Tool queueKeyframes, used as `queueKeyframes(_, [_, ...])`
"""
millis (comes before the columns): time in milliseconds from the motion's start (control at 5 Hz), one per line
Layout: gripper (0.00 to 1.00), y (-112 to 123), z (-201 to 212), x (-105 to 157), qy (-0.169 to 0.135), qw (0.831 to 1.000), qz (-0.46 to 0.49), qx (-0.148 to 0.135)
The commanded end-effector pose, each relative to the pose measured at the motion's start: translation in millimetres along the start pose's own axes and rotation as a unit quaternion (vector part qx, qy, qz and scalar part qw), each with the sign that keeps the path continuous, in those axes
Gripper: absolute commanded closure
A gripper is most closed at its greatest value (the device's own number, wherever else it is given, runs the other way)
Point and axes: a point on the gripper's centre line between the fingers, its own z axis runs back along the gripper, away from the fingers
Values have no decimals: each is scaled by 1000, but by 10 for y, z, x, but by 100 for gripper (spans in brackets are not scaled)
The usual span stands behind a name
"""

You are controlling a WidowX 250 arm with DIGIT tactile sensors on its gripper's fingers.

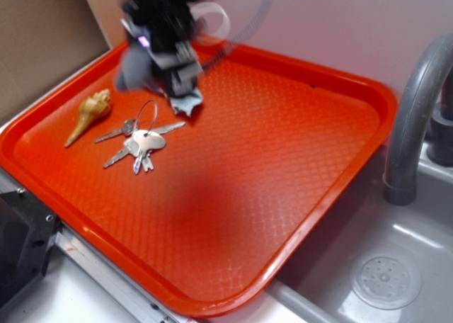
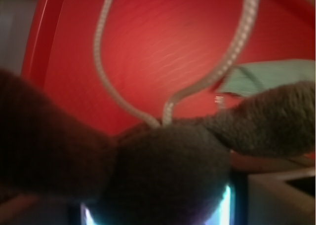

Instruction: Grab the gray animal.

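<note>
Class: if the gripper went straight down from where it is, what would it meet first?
Probably the pale cloth under the gripper, which holds the gray animal; depth is unclear.

Gray animal (image 1: 132,66): small plush toy, gray and fuzzy, motion-blurred in the exterior view. Position: raised at the far left corner of the orange tray (image 1: 283,160), pressed against the dark gripper (image 1: 166,50), with a spot of purple showing at its upper edge. Wrist view: the gray animal (image 2: 168,170) fills the lower frame, with two soft limbs or ears spreading left and right. A thin white loop cord (image 2: 232,52) rises from its top.
</note>
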Motion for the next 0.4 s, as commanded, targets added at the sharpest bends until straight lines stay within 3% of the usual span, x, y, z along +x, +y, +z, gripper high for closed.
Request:
queueKeyframes(0, [100, 214, 419, -221, -102, 992, 68, -26])
queueKeyframes(200, [100, 184, 333, -173, -82, 996, 35, -14])
